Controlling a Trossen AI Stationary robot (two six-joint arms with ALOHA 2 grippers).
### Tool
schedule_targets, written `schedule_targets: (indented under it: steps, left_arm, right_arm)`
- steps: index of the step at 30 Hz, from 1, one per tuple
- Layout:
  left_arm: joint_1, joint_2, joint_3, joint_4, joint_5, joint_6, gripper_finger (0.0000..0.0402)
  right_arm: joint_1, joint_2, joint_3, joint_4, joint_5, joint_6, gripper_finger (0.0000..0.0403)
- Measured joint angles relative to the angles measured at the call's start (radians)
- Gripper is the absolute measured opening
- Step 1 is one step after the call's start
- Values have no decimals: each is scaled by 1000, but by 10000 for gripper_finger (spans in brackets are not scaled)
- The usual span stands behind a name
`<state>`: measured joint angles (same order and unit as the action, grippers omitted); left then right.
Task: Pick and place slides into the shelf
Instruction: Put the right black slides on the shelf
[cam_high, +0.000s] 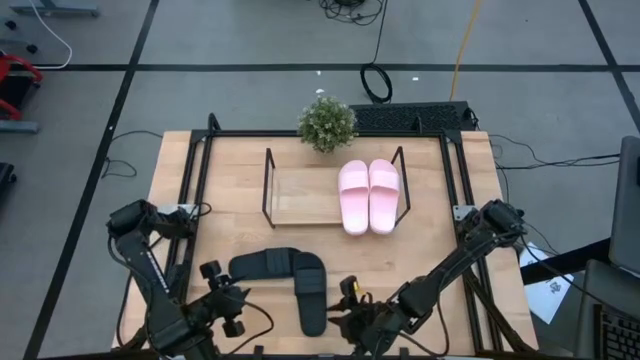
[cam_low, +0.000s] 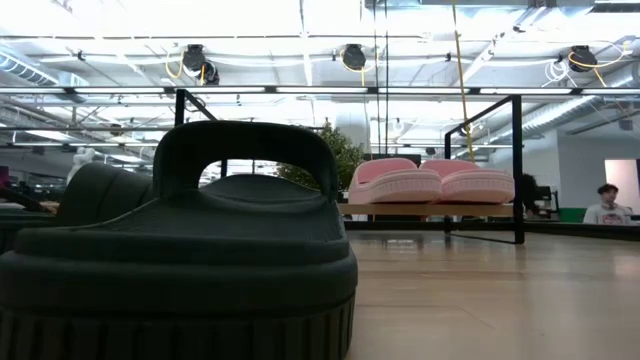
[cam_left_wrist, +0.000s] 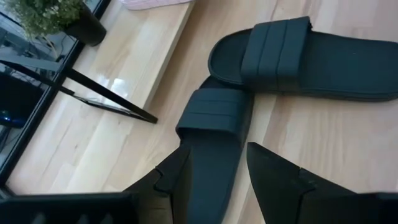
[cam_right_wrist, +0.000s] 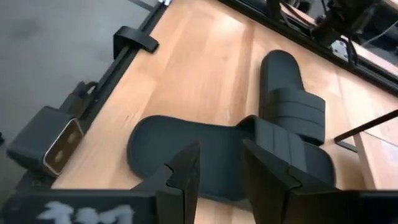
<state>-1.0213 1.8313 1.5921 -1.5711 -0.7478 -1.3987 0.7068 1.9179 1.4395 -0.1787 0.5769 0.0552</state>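
Pink slides on shelf — side by side

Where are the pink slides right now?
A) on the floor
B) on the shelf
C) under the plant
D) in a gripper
B: the two pink slides sit side by side on the wood board of the shelf, at its right end, with no gripper touching them.
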Motion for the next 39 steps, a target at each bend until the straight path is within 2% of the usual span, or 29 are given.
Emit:
schedule_targets:
  steps: [10, 21, 39]
  left_arm:
    - [22, 0, 0, 0, -13, 14, 152]
    - [29, 0, -1, 0, -14, 24, 152]
    - [29, 0, -1, 0, -14, 21, 152]
  right_arm:
    - [-68, 42, 0, 25, -81, 9, 105]
    - [-103, 80, 0, 8, -79, -43, 105]
    - [-150, 80, 0, -29, -80, -23, 105]
